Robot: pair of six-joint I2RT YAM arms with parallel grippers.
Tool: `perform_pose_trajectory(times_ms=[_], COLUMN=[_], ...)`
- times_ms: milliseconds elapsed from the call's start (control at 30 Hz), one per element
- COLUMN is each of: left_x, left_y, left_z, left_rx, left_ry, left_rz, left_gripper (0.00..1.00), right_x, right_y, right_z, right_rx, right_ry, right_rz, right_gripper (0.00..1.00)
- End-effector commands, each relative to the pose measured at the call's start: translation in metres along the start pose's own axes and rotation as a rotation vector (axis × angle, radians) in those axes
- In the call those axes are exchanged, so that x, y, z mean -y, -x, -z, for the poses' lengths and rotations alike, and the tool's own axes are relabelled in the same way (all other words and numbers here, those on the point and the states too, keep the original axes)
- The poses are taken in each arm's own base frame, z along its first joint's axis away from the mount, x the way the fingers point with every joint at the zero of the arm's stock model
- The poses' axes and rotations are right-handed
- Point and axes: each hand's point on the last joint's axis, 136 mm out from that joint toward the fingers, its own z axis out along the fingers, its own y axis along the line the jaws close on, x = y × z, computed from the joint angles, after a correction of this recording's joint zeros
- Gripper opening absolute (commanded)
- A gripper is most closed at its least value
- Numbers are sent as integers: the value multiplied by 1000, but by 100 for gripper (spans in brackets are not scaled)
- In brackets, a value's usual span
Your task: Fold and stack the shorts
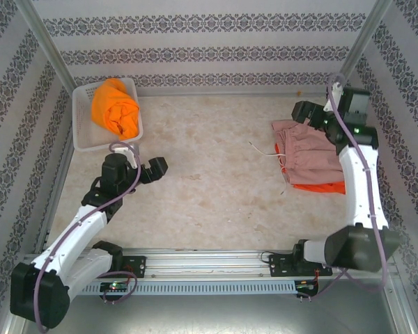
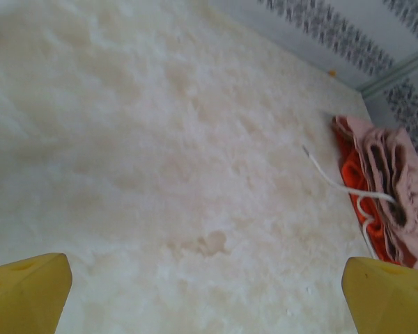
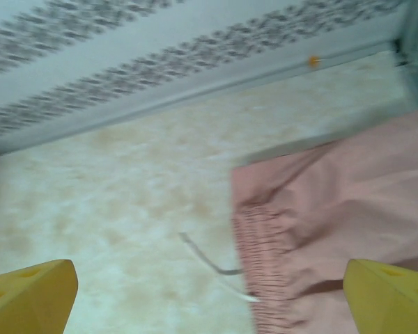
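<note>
Folded dusty pink shorts [image 1: 308, 154] lie at the right of the table on top of the bright red-orange shorts [image 1: 320, 187], whose edge shows below them. The yellow-orange shorts [image 1: 115, 106] sit bunched in the white basket [image 1: 83, 142] at the far left. My right gripper [image 1: 308, 111] hangs open just beyond the pink shorts' far edge; in its wrist view [image 3: 209, 299] the pink shorts [image 3: 334, 209] and their gathered waist lie below, nothing between the fingers. My left gripper [image 1: 153, 169] stands open over bare table; in its wrist view [image 2: 207, 296] it looks toward the pink shorts [image 2: 397, 174] and the red-orange shorts [image 2: 352, 181].
A white drawstring [image 1: 261, 149] trails left from the stack onto the table [image 1: 209, 181]. Patterned walls close in the back and both sides. The arms' rail runs along the near edge.
</note>
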Motion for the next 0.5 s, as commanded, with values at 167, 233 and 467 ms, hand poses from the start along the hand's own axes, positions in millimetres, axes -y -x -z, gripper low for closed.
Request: perform_pose_trajectory(times_ms=[167, 233, 467], left_x=[-19, -29, -89], left_y=[99, 122, 183], left_z=[51, 59, 48], left_rx=[252, 278, 251], left_ry=[294, 351, 502], left_rz=[-105, -93, 74], left_gripper=[100, 100, 100], right_x=[-38, -36, -33], right_y=[-45, -57, -83], right_z=[-16, -15, -6], right_rx=[-50, -62, -15], right_ry=[345, 347, 368], right_rz=[-191, -201, -230], right_gripper=[98, 98, 98])
